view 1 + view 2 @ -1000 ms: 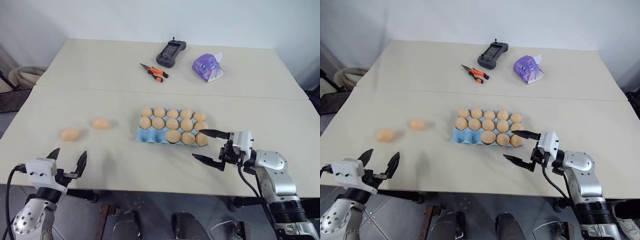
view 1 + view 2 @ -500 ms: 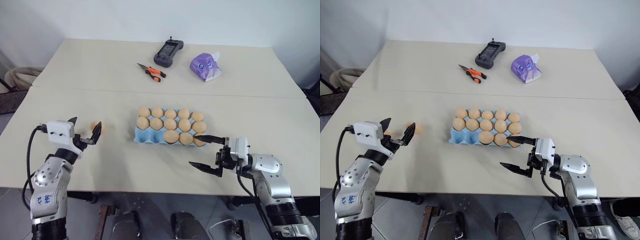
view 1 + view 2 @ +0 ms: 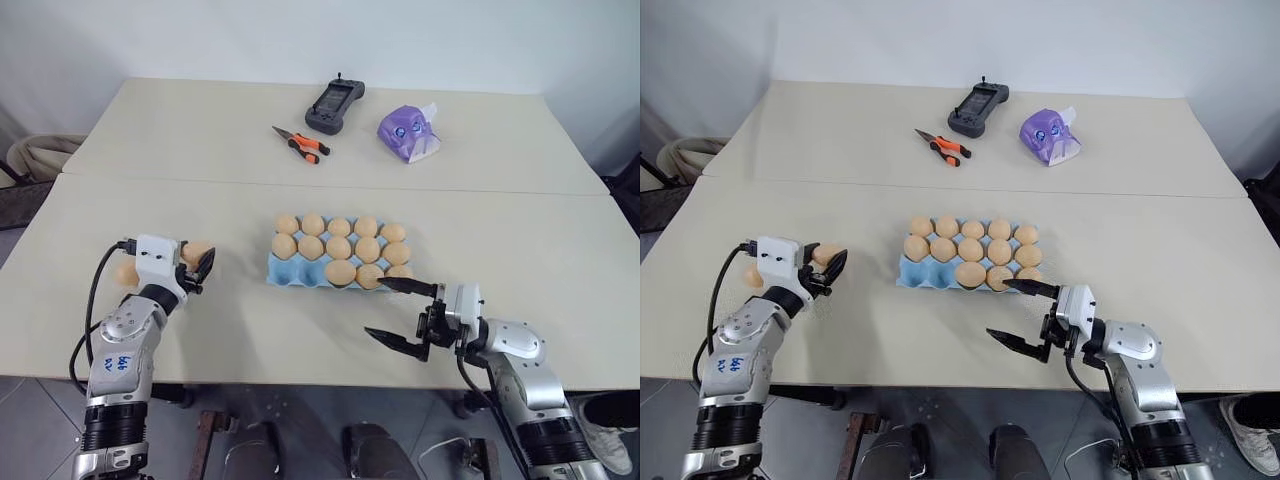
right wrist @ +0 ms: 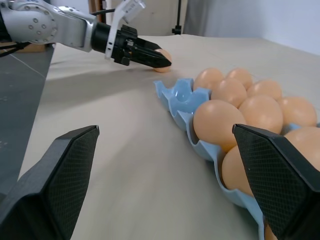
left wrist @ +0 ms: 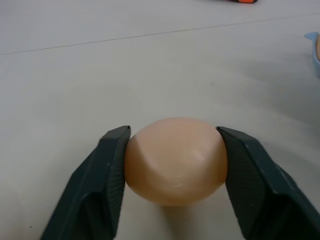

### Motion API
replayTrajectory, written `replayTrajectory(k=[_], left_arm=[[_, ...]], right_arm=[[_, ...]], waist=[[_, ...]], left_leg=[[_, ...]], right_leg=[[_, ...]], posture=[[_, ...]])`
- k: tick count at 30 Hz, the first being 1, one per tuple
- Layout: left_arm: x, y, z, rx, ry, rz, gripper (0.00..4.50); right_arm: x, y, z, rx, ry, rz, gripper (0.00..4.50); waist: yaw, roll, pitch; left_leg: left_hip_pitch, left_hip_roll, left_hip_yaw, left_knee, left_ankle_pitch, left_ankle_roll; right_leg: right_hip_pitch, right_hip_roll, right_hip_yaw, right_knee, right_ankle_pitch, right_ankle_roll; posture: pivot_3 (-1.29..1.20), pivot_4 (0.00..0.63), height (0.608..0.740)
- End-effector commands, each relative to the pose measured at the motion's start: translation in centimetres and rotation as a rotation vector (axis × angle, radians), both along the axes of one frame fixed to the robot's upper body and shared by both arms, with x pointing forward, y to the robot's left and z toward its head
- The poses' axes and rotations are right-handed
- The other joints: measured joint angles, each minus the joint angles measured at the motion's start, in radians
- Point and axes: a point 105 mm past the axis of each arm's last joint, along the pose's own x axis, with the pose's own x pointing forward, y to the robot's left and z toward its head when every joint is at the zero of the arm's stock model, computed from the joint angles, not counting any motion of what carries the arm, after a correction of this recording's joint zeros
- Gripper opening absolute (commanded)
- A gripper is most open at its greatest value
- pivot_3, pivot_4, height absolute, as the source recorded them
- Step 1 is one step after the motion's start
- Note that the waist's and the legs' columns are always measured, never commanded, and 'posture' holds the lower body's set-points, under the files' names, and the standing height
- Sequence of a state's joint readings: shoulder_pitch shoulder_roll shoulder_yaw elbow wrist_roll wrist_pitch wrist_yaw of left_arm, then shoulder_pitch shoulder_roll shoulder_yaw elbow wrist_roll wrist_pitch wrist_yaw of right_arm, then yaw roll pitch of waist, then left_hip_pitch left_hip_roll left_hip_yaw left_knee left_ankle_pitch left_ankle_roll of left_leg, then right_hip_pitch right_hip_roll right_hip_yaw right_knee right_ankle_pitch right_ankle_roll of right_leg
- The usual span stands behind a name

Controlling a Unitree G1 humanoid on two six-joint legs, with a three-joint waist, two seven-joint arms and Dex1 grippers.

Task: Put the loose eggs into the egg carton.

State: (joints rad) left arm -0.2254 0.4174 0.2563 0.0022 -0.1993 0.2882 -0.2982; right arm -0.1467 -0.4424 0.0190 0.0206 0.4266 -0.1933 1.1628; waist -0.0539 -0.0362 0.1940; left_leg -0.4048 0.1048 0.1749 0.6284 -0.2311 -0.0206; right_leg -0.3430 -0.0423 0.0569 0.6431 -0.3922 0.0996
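Observation:
My left gripper (image 3: 201,263) is shut on a loose egg (image 5: 175,160); both fingers (image 5: 105,170) press its sides while it rests on the table left of the egg carton (image 3: 291,270). A second loose egg (image 3: 125,272) lies just left of that wrist, partly hidden by it. The light-blue carton holds several eggs, and its two front-left cups are empty. My right gripper (image 3: 374,307) hovers open near the carton's front right corner, pointing left with nothing between its fingers. The right wrist view shows the carton (image 4: 180,100) and, beyond it, the left gripper (image 4: 150,57).
At the back of the table lie a black handheld controller (image 3: 334,101), orange-handled pliers (image 3: 303,145) and a purple tissue pack (image 3: 408,133). A seam (image 3: 200,182) runs across between the two tabletops. The front edge is close under both arms.
My left gripper has moved forward to the loose egg nearer the carton and closed on it. The right gripper has hardly moved and stays open.

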Motion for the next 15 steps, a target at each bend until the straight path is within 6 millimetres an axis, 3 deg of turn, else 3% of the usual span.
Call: replayTrajectory(k=[1, 5, 8, 15], left_arm=[[-0.1, -0.8, 1.8, 0.012, -0.07, -0.089, 2.19], [-0.5, -4.7, 4.6, 0.023, -0.164, -0.35, 2.19], [-0.8, -7.0, 5.4, 0.018, -0.177, -0.493, 2.19], [-2.0, -14.8, 3.7, 0.04, -0.099, -0.882, 2.19]], right_arm=[[-0.1, -0.5, 1.2, 0.009, -0.057, -0.027, 4.5], [0.2, -2.1, 1.7, 0.007, -0.071, -0.103, 4.5], [0.3, -3.2, 1.9, -0.001, -0.073, -0.148, 4.5], [-0.7, -5.9, 1.6, -0.042, -0.067, -0.259, 4.5]], waist=[[0.0, 0.0, 0.0], [0.005, 0.0, 0.0], [0.013, 0.0, 0.0], [0.024, 0.0, 0.0]], left_leg=[[0.0, 0.0, 0.0, 0.0, -0.001, -0.002], [0.0, 0.0, 0.0, 0.0, -0.001, -0.003], [0.0, -0.001, 0.0, 0.0, -0.001, -0.003], [0.0, -0.003, 0.0, -0.001, 0.001, 0.002]], right_leg=[[0.0, 0.0, 0.0, 0.0, 0.0, 0.0], [0.0, 0.0, -0.001, 0.001, 0.0, 0.0], [0.0, 0.0, -0.001, 0.0, 0.0, 0.0], [0.0, 0.001, 0.0, -0.001, 0.0, 0.0]], posture=[[0.0, 0.15, 0.74], [0.0, 0.15, 0.74], [0.0, 0.15, 0.74], [0.0, 0.15, 0.74]])
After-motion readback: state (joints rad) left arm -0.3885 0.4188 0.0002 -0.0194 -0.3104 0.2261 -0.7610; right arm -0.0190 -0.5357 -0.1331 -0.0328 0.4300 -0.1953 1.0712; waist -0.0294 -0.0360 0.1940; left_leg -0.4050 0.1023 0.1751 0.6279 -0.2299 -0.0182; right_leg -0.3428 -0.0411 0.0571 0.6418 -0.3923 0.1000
